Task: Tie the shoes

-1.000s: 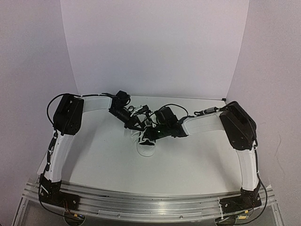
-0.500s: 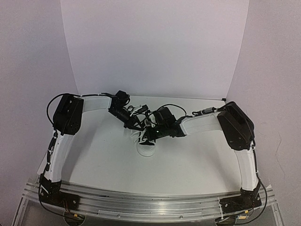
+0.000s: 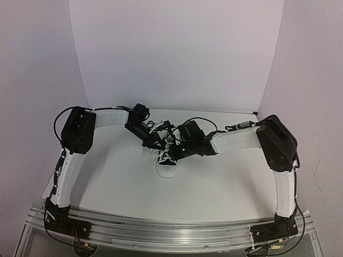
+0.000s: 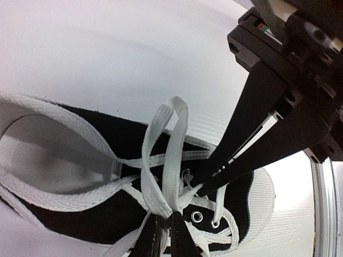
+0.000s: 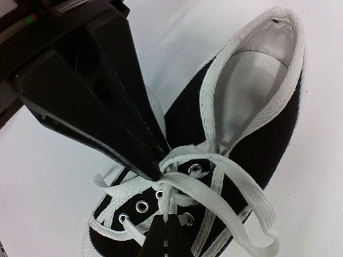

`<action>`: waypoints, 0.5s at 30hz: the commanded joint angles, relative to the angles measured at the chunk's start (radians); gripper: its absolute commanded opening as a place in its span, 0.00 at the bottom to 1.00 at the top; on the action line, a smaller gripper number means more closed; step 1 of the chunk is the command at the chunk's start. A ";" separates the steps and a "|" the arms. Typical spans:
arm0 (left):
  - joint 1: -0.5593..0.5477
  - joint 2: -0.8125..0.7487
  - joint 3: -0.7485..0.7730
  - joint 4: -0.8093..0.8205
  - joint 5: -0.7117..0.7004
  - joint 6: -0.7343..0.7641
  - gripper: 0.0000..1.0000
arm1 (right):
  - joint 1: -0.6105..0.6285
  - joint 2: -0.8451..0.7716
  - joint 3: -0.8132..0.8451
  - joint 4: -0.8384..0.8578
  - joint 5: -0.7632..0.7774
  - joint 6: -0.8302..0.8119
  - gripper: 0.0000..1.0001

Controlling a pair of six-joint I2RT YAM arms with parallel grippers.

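The shoe (image 3: 167, 164) is a small black sneaker with a white toe cap, standing mid-table with its toe toward the arms. Both grippers meet over its lacing. In the left wrist view my left gripper (image 4: 167, 217) is opening at the base of a white lace loop (image 4: 172, 142) that stands up above the black canvas (image 4: 69, 214). My right gripper (image 4: 203, 186) reaches in from the upper right, its tips at the eyelets. In the right wrist view my right gripper (image 5: 170, 219) is shut on a lace strand (image 5: 177, 198) beside the knot, with the left gripper (image 5: 155, 171) opposite.
The white table (image 3: 214, 179) is backed by white walls on three sides. An aluminium rail (image 3: 171, 235) carrying both arm bases runs along the near edge. Cables hang around the two wrists above the shoe.
My right gripper has closed on the lace, and its arm has shifted a little to the right. The left gripper stays at the lacing, letting go of the loop.
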 commanded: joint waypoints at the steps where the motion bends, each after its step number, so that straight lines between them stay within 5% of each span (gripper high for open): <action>1: -0.009 0.008 0.047 -0.009 -0.006 0.014 0.15 | 0.007 -0.073 -0.039 -0.025 -0.033 0.000 0.00; 9: -0.006 -0.008 0.074 -0.016 -0.014 0.012 0.35 | 0.017 -0.170 -0.155 -0.029 -0.113 0.022 0.00; 15: 0.006 -0.035 0.081 -0.035 -0.011 0.021 0.38 | 0.021 -0.189 -0.190 -0.029 -0.181 0.040 0.00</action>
